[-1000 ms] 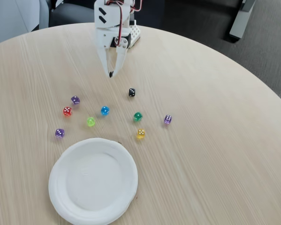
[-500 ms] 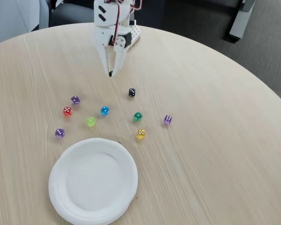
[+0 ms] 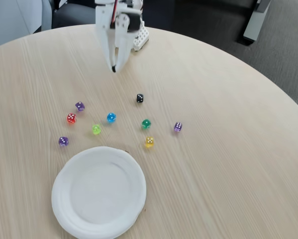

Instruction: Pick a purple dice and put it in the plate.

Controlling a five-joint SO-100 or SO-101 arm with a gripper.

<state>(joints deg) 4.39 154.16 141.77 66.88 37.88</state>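
Three purple dice lie on the round wooden table in the fixed view: one (image 3: 79,106) at the left beside the red die (image 3: 71,118), one (image 3: 63,141) lower left just above the plate's rim, one (image 3: 178,127) at the right. The white plate (image 3: 99,191) sits at the bottom, with nothing in it. My white gripper (image 3: 113,68) hangs at the top centre, tips pointing down and pressed together, holding nothing, well above the group of dice.
Other dice are scattered between gripper and plate: black (image 3: 140,98), blue (image 3: 111,117), light green (image 3: 96,129), dark green (image 3: 146,123), yellow (image 3: 149,142). The table edge curves along the top and right, with dark floor beyond it.
The gripper has lifted and shifted slightly up and to the left in the view, away from the dice. Dice and plate have not moved.
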